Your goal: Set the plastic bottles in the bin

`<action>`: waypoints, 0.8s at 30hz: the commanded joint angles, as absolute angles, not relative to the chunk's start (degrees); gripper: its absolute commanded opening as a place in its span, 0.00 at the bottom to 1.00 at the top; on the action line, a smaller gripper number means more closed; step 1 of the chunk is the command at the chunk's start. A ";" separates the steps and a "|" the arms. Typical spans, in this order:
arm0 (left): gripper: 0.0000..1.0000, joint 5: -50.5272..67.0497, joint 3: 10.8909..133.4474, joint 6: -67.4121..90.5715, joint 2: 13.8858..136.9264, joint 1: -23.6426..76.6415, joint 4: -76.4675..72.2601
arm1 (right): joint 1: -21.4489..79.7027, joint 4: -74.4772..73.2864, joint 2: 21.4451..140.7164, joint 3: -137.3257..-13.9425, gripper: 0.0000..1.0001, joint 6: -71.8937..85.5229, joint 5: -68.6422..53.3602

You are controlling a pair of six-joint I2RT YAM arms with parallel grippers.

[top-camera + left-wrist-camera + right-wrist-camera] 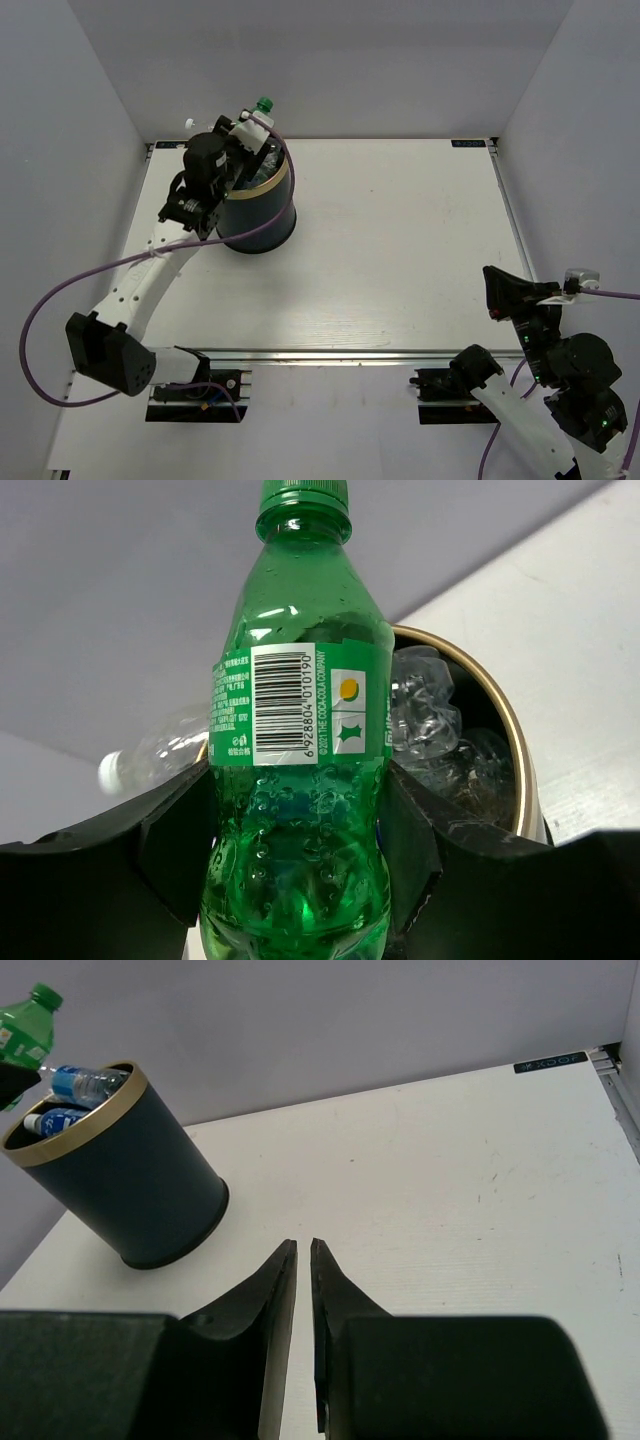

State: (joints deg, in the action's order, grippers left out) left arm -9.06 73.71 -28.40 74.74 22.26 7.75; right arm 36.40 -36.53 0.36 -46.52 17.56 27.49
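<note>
White arms (140,285) with black joints carry purple cables (21,355) (jaws black).

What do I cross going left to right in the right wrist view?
green bottle → bin → right gripper, shut → black sticker by the far edge. Blue-label bottles left out, since they overlap the bin.

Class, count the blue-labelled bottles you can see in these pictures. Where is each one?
2. One blue-labelled bottle lies in the bin by the far rim; another is beside it, lower left. More may be hidden deeper.
</note>
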 commanded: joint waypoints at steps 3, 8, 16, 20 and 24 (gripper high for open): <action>0.00 6.15 81.55 -33.13 76.90 17.06 13.17 | 36.74 -36.65 -14.24 -47.90 0.17 17.05 25.75; 0.00 11.68 82.18 -34.89 77.61 12.93 15.47 | 36.65 -36.56 -14.33 -48.16 0.17 16.61 24.44; 0.00 21.70 81.39 -35.42 78.75 7.47 19.86 | 36.74 -36.39 -14.15 -47.99 0.17 16.43 23.29; 0.00 22.94 81.39 -34.90 80.15 6.94 20.48 | 36.65 -36.30 -14.24 -47.81 0.17 16.43 23.20; 0.03 23.47 80.78 -34.89 80.68 6.42 20.48 | 36.65 -36.30 -14.33 -47.64 0.17 16.52 23.03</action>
State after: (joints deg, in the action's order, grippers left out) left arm 20.60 80.25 -34.70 80.99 6.96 20.78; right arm 36.45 -37.28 0.36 -46.54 17.37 23.75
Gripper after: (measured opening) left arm 0.702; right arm 0.167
